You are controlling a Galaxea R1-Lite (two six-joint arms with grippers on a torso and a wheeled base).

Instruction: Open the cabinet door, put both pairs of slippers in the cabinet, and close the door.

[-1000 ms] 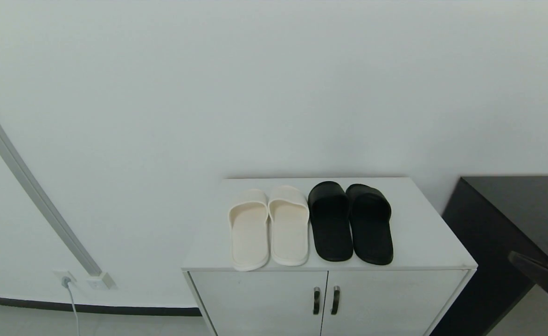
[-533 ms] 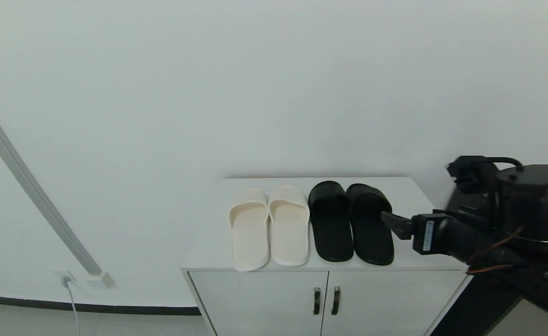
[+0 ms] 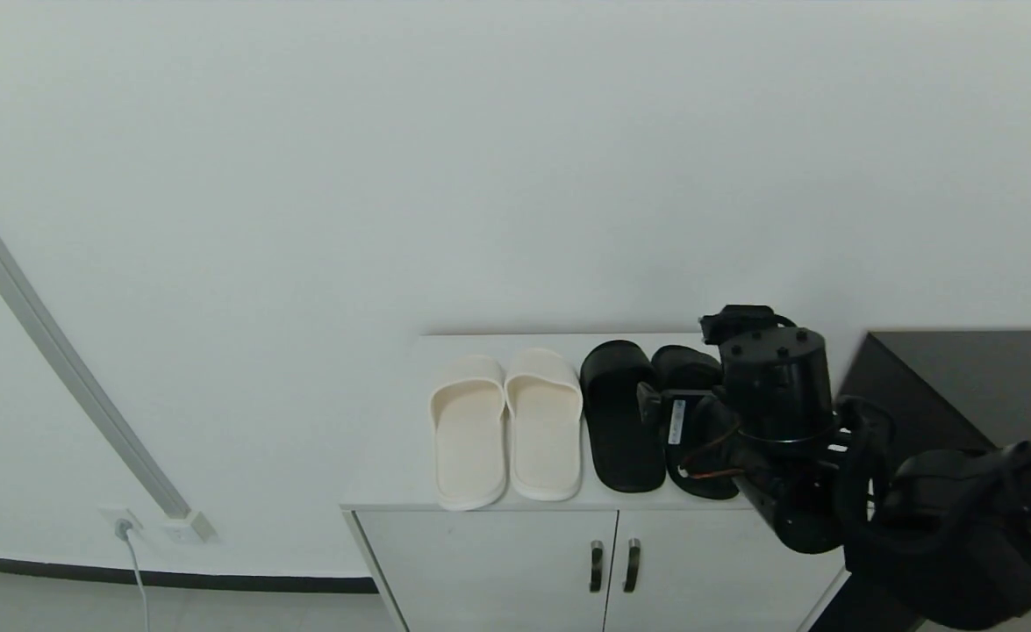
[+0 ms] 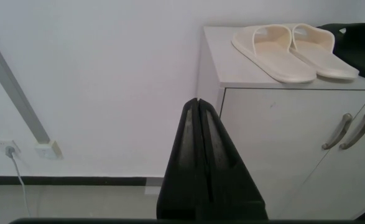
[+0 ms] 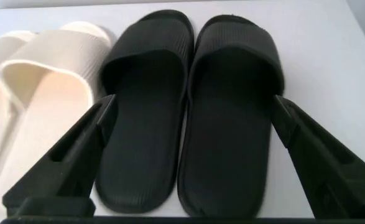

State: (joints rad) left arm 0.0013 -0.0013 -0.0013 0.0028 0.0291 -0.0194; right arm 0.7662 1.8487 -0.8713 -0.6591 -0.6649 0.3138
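- Cream slippers (image 3: pixel 543 430), faintly ribbed across the straps.
- Black slippers (image 3: pixel 622 421), matte and evenly dark.
- White cabinet (image 3: pixel 480 562), plain, with dark handles (image 3: pixel 596 564).
- Black on left gripper (image 4: pixel 198 106) and right gripper (image 5: pixel 194 102) alike.
- Pale grey wall (image 3: pixel 515 175), plain.

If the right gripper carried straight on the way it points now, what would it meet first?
Most likely the black slippers on the cabinet top. The right gripper is open and aimed at the pair, one finger to each side. Its height above them is unclear.
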